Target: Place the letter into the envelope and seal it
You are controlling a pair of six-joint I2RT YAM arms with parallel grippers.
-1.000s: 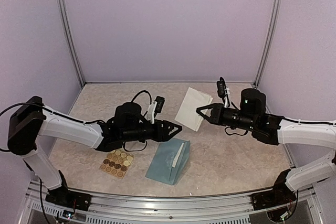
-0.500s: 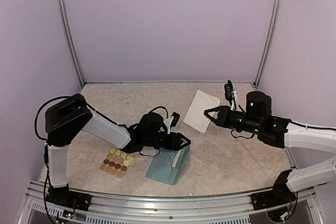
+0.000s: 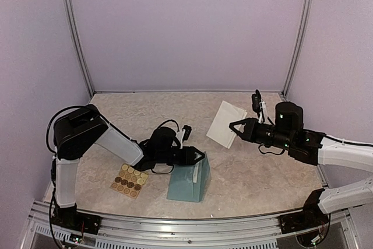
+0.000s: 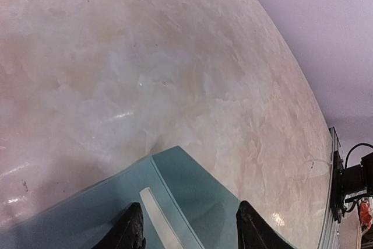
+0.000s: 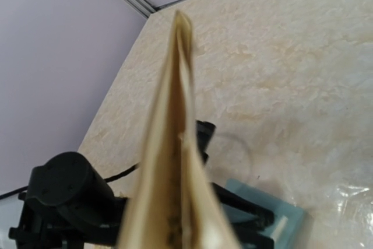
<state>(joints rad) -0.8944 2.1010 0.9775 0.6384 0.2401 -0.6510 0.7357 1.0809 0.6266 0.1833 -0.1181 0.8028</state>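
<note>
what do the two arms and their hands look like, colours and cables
Both arms have white link shells and black joint housings. The left arm and right arm each end in a black hand with two tapered fingers: left hand, right hand. Black cables loop at each wrist.

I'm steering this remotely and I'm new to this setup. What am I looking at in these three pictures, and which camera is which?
Two black-and-white robot arms sit at the near edge of a marbled beige table. The wide picture looks down from above and behind them; the other two come from cameras on each wrist. The right gripper pinches a folded cream paper letter in the air. The left gripper, fingers apart, is at the teal-blue paper envelope. A tan sheet of round stickers lies beside it.
</note>
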